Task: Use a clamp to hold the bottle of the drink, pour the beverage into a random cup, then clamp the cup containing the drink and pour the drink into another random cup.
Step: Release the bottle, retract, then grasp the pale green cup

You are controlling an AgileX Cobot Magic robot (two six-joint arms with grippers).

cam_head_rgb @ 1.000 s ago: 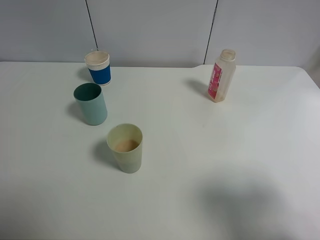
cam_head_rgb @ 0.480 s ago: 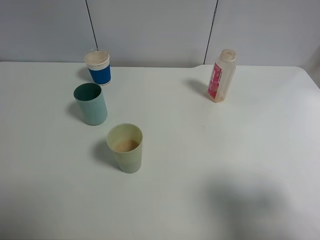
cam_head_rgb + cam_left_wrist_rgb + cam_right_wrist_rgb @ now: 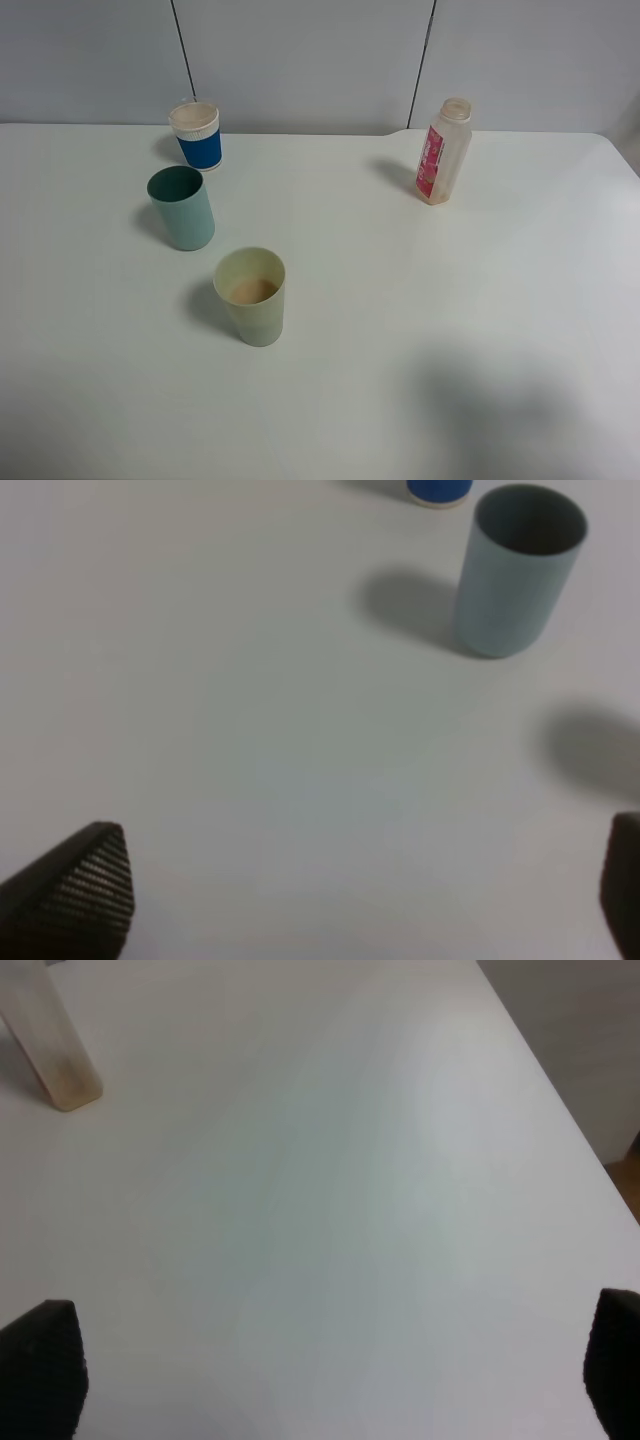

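Little moved since earlier frames: cups, bottle and left arm unchanged, right arm shifted slightly. Both empty, fingers spread wide: left gripper (image 3: 350, 895), right gripper (image 3: 325, 1365). Pale beverage (image 3: 252, 291) sits in yellow-green tumbler (image 3: 250, 305), upright, left of centre, just nearer than teal tumbler (image 3: 182, 215). Pink-label bottle (image 3: 443, 150) upright at far right, well apart. Likely next: clamp yellow-green tumbler. Left arm seems nearer, though tumbler lies outside its wrist view. Axis vertical, so side-on grasp.
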